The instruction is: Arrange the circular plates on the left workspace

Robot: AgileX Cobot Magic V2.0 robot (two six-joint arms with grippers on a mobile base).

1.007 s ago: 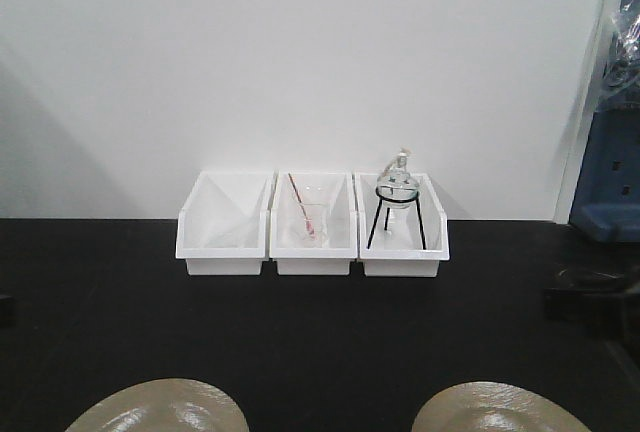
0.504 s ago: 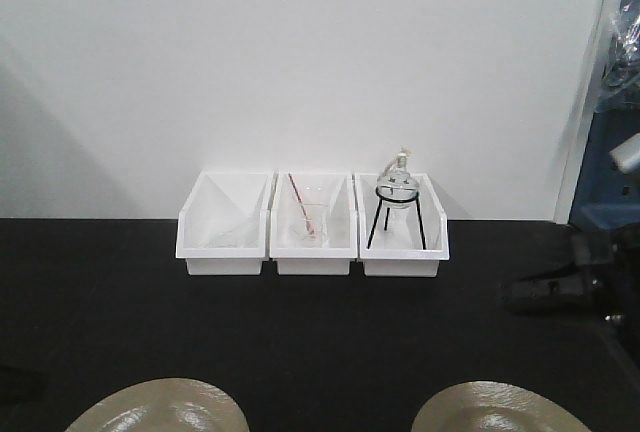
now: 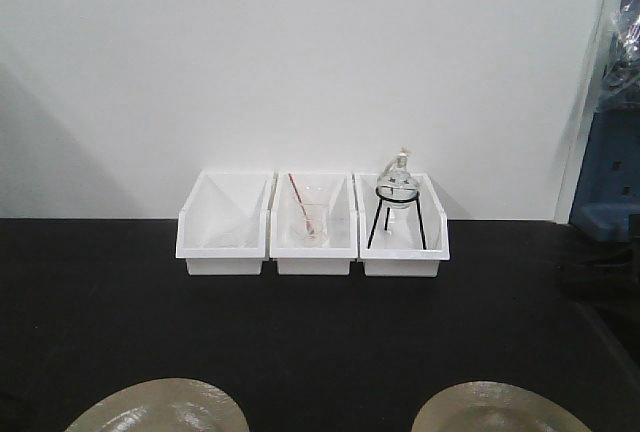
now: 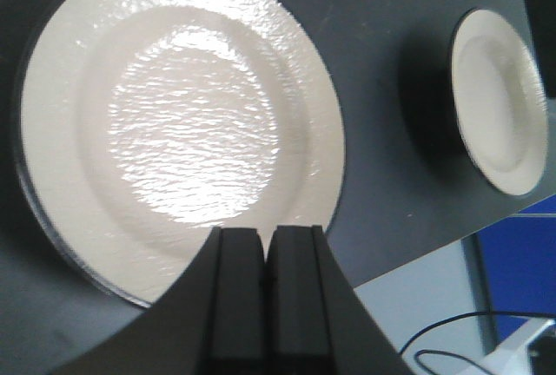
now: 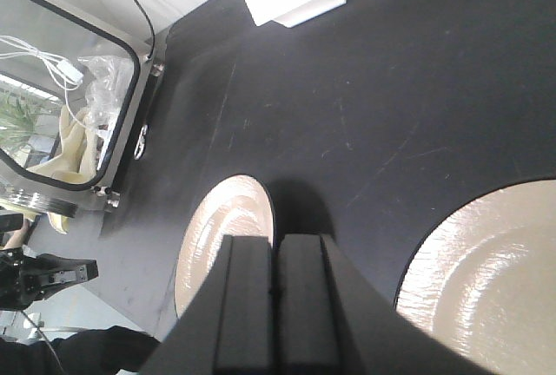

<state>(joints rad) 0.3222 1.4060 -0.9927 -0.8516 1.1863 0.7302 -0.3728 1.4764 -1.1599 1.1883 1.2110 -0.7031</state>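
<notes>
The left plate [image 3: 155, 407] lies at 7 o'clock and the right plate [image 3: 495, 410] at 5 o'clock on the black countertop [image 3: 320, 322]. The left gripper [image 4: 265, 234] hangs over the left plate's rim and the right gripper [image 5: 276, 240] above the counter, both pressed together and empty: an approach, no grasp yet. Next the left one likely must spread and drop to pinch the thin rim.

Circular plates [image 4: 174, 123]: two, one just ahead of the left gripper [image 4: 265, 245], one off to its right. White bins [image 3: 313, 264]: three. Beaker [image 3: 314, 223]: one. Stirring rod [image 3: 298, 197]: one. Flask [image 3: 397, 185]: one. Tripod [image 3: 421, 229]: one.
</notes>
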